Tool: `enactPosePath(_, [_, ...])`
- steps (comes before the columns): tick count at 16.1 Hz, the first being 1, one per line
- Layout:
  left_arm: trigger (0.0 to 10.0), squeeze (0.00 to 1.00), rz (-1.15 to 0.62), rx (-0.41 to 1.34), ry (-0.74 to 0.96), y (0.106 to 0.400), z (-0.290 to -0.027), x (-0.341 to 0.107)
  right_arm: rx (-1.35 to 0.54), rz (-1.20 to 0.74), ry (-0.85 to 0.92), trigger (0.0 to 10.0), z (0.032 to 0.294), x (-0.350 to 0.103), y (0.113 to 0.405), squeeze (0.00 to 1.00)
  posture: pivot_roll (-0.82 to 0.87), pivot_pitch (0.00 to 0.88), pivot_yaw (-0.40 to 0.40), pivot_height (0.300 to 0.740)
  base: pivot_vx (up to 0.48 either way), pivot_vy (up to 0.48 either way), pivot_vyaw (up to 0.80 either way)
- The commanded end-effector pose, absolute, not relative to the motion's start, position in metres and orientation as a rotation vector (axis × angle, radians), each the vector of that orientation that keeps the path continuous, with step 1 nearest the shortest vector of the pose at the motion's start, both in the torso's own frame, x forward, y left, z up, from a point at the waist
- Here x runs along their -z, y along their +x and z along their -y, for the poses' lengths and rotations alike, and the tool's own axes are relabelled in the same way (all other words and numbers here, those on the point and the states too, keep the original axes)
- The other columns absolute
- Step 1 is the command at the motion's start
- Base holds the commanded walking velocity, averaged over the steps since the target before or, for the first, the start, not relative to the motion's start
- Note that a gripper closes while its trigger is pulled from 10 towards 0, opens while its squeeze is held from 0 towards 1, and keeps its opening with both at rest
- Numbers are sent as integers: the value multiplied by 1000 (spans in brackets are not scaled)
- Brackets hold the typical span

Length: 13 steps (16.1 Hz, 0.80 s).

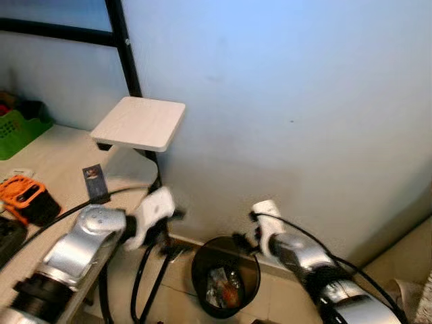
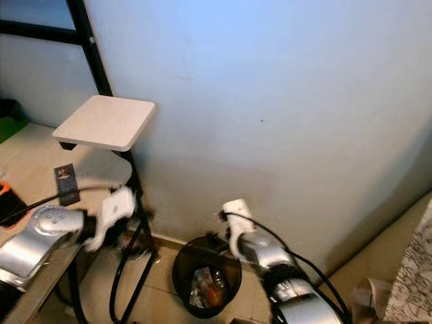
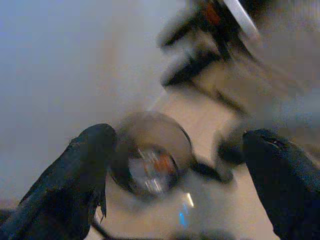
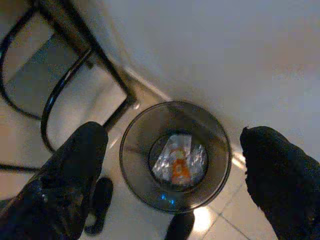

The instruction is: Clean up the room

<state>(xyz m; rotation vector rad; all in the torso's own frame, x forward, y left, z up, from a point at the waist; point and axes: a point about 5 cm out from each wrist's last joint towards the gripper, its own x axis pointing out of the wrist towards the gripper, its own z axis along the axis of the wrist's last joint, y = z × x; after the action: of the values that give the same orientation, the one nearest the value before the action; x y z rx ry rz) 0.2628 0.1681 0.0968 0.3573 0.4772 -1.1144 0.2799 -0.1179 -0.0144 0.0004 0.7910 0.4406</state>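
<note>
A round black waste bin point(image 1: 201, 256) stands on the tiled floor against the pale wall. Crumpled silver and orange rubbish point(image 1: 227, 289) lies at its bottom. My right gripper point(image 1: 243, 240) hovers over the bin's rim on the right. In the right wrist view that gripper point(image 4: 175, 137) is open, its fingers point(image 4: 75, 170) spread wide with nothing between them, and the bin point(image 4: 131, 167) sits straight below. My left gripper point(image 1: 170, 244) hangs just left of the bin. In the blurred left wrist view it point(image 3: 177, 137) is open and empty, with the bin point(image 3: 122, 165) beyond.
A desk point(image 1: 54, 162) runs along the left with an orange-and-black tool point(image 1: 27, 197) and a green basket point(image 1: 17, 128). A white square board point(image 1: 140, 123) sits on a black metal frame point(image 1: 128, 61). The frame's curved legs point(image 4: 55, 100) and black cables point(image 1: 142, 277) lie beside the bin.
</note>
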Motion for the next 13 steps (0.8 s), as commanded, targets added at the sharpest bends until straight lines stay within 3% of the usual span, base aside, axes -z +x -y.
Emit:
enactPosePath(1, [10000,0,-408,980,333,267,-170,-105,-411,-699,46,10000,130,1,286,1000,-74,0,2,740,0,0,0])
enactPosePath(4, [10000,0,-305,727,251,267,-167,-116,-325,-549,36,10000,155,-26,272,1000,-88,0,4,740,0,0,0])
enactPosePath(7, [10000,0,-227,531,183,259,-166,-128,-148,-441,114,10000,167,-49,253,1000,-84,0,-5,740,0,0,-773])
enactPosePath(13, [10000,0,-204,243,162,250,-177,-139,72,-368,170,10000,176,-80,246,1000,-95,0,15,740,0,0,-769])
